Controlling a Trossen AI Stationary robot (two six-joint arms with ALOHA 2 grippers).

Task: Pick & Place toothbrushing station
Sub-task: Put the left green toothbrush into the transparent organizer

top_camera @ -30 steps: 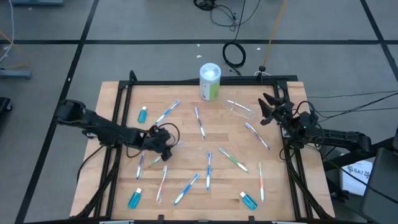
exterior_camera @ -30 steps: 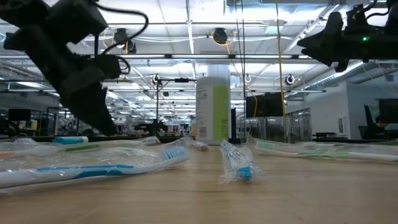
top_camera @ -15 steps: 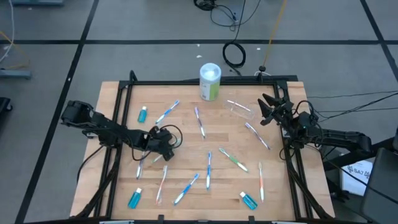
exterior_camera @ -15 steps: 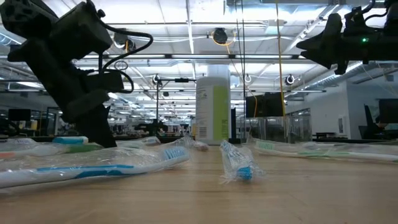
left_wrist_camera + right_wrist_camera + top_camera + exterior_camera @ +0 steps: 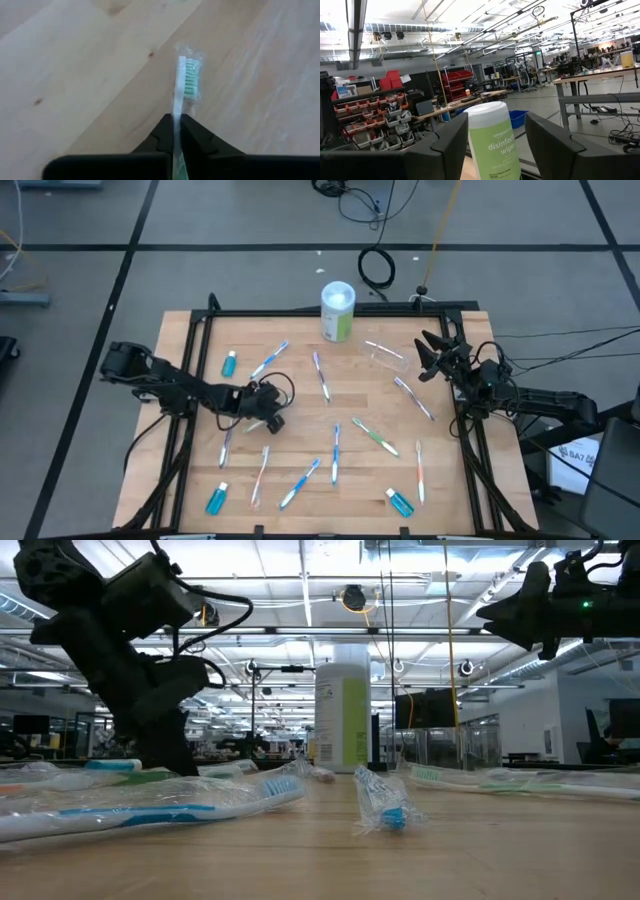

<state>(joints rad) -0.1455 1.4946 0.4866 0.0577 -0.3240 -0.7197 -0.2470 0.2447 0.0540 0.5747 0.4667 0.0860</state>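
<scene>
My left gripper (image 5: 270,418) is low over the table's left middle, shut on a white-and-green toothbrush (image 5: 188,82) in a clear wrapper. Its dark fingers reach down to the tabletop in the low view (image 5: 182,758). My right gripper (image 5: 430,356) hangs open above the far right of the table, holding nothing, and its wrist view looks between the fingers (image 5: 496,120) at a wipes canister (image 5: 492,142). A clear plastic wrapper (image 5: 385,353) lies just left of that gripper. Several more toothbrushes, such as a blue one (image 5: 270,360) and a green one (image 5: 375,437), lie flat on the wood. My left gripper pinches the toothbrush's white neck (image 5: 176,106) just behind the bristle head, between its two fingertips. The fingers slant down from the table's left and lie along the brush, whose handle runs back between them. The head sticks out ahead, bristles showing; whether it is clear of the wood I cannot tell.
A white-and-green wipes canister (image 5: 338,310) stands at the far edge's middle. Small teal tubes lie at the left (image 5: 229,363), near left (image 5: 217,498) and near right (image 5: 400,501). Black frame rails (image 5: 190,380) run along the table's sides.
My left gripper has moved a little toward the table's right edge and has shut on the green toothbrush.
</scene>
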